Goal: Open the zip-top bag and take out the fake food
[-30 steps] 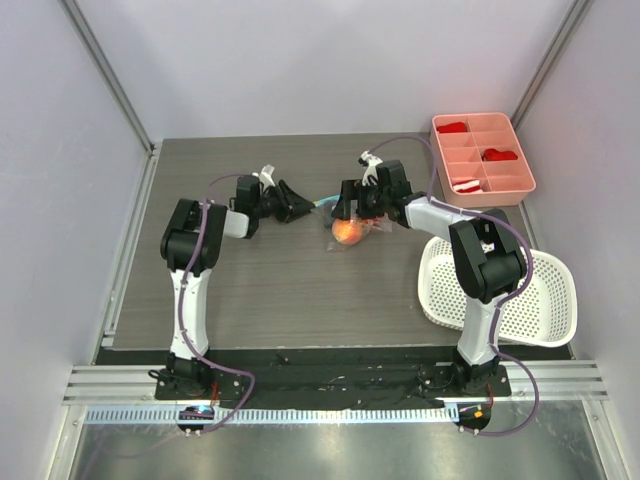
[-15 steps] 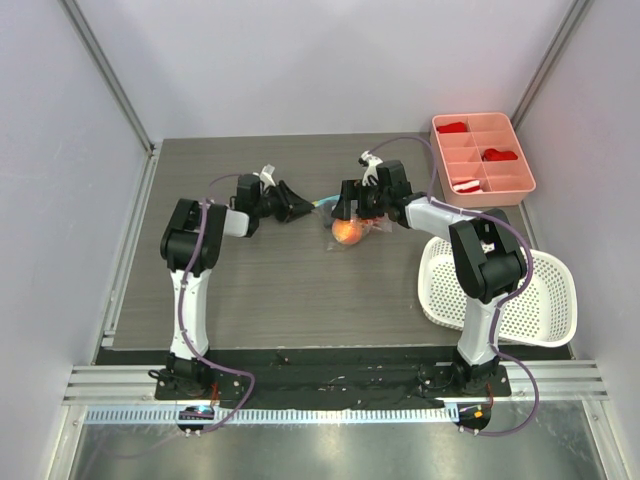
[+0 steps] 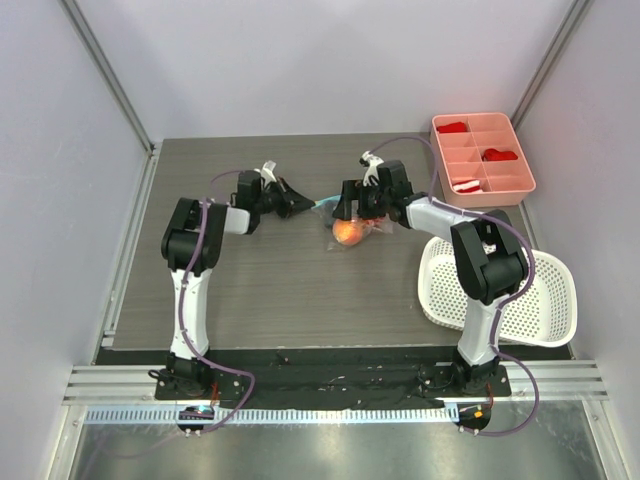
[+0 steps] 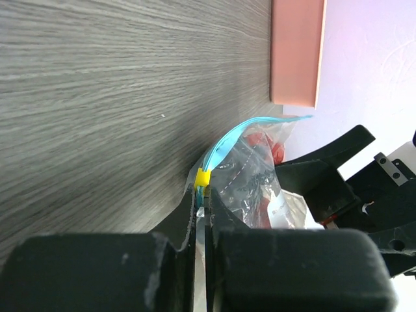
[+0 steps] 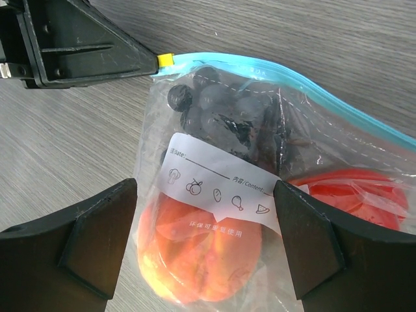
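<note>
At the middle of the table (image 3: 280, 290), the zip-top bag (image 5: 214, 175) sits between both grippers. The left gripper (image 4: 203, 201) is pinched closed on the bag's teal zip strip (image 5: 273, 71), beside the yellow slider (image 5: 167, 59). The right gripper (image 5: 205, 214) has its jaws spread wide, straddling the bag. The fake food is inside: orange fruit (image 5: 195, 253), red piece (image 5: 351, 192), black cluster (image 5: 221, 110).

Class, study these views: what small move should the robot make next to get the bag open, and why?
Probably the left gripper should draw the yellow slider along the teal zip. It is shut on the slider at the zip's end, the bag looks closed with the food inside, and the right gripper straddles the bag to steady it.
</note>
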Available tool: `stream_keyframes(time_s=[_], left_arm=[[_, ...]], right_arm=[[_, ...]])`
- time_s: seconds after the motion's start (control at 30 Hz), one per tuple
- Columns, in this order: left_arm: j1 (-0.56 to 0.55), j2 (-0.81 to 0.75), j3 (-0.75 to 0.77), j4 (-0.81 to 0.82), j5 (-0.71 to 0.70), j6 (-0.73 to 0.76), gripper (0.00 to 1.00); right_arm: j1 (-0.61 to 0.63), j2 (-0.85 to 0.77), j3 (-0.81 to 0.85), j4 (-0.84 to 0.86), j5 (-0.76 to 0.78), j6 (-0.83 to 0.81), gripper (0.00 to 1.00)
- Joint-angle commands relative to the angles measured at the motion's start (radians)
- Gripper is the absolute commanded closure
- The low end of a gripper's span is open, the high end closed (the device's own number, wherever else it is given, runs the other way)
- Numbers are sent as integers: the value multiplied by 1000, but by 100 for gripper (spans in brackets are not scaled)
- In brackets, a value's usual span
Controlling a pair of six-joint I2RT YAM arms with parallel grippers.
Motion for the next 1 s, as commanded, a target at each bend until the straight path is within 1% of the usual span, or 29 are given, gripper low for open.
stream_keyframes(time_s=[0.0, 0.1, 0.13, 0.23, 0.27, 0.33, 0.37, 0.4, 0.43, 0.47, 0.5, 0.6, 0.67, 0.7, 0.77, 0.87, 0.93, 0.97], left_arm=[[-5, -109, 45, -21, 30, 23, 100], [-5, -176, 49, -65, 31, 46, 100], [-5, -192, 51, -78, 33, 52, 100], [-7, -255, 54, -118, 30, 78, 100], [-10, -272, 52, -127, 27, 85, 100], [-14, -313, 54, -165, 19, 111, 100], [-19, -324, 55, -181, 17, 121, 100], [-25, -333, 58, -199, 16, 147, 100], [-39, -350, 71, -239, 19, 158, 100], [-47, -356, 77, -259, 21, 175, 100], [-56, -364, 92, -282, 21, 190, 100], [-97, -399, 101, -383, -21, 272, 100], [-122, -425, 101, -452, -76, 333, 100], [-128, -431, 91, -460, -88, 348, 100], [-149, -450, 68, -445, -110, 376, 100], [-172, -473, 25, -438, -151, 408, 100], [-183, -484, 5, -438, -160, 428, 100], [-188, -496, -1, -438, -176, 448, 100]], right_arm=[[-3, -77, 7, -5, 19, -8, 9], [-3, -91, 17, -23, 51, 4, 8], [-2, -96, 29, -53, 87, 10, 9], [0, -105, 73, -110, 146, 67, 8], [1, -107, 89, -132, 188, 88, 8], [6, -111, 145, -211, 239, 166, 8], [9, -113, 165, -242, 311, 188, 8], [12, -119, 188, -308, 345, 232, 8], [23, -123, 226, -336, 376, 243, 8], [31, -133, 241, -357, 420, 252, 8], [41, -143, 248, -382, 499, 277, 8], [67, -211, 251, -396, 613, 318, 6], [75, -243, 245, -397, 623, 370, 5], [75, -246, 247, -396, 593, 383, 5], [81, -249, 248, -399, 562, 433, 5], [92, -252, 228, -370, 470, 461, 5], [92, -252, 213, -367, 448, 495, 7], [92, -257, 202, -347, 441, 525, 10]])
